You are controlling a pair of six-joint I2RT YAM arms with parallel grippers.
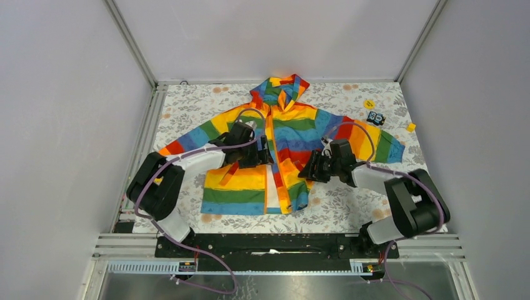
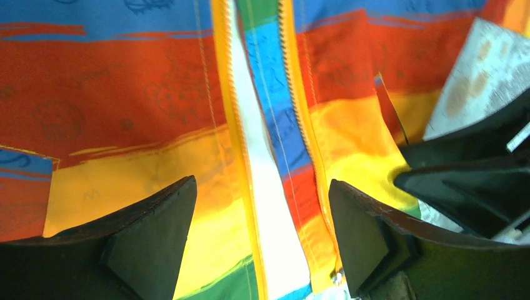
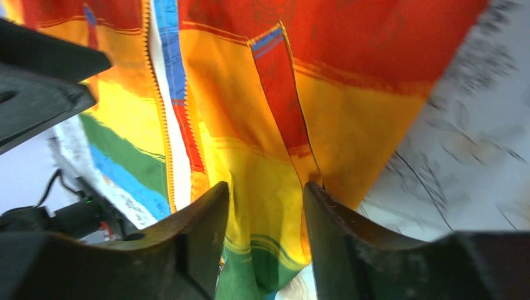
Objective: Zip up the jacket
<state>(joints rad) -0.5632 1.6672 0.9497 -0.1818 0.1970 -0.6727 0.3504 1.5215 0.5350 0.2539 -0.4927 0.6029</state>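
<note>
Two wrist views, left end effector (image 2: 261, 187) wide over jacket (image 2: 125, 94) — right end effector (image 3: 265, 187) half open over it

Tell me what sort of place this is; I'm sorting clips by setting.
Probably a lab robot cell: plain grey walls, an aluminium frame, and a floral cloth with a striped jacket laid on it.

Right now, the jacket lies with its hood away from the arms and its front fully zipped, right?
No, the front is open, not zipped: the left wrist view shows white lining between the separated zipper edges of the jacket. The hood does point away.
</note>
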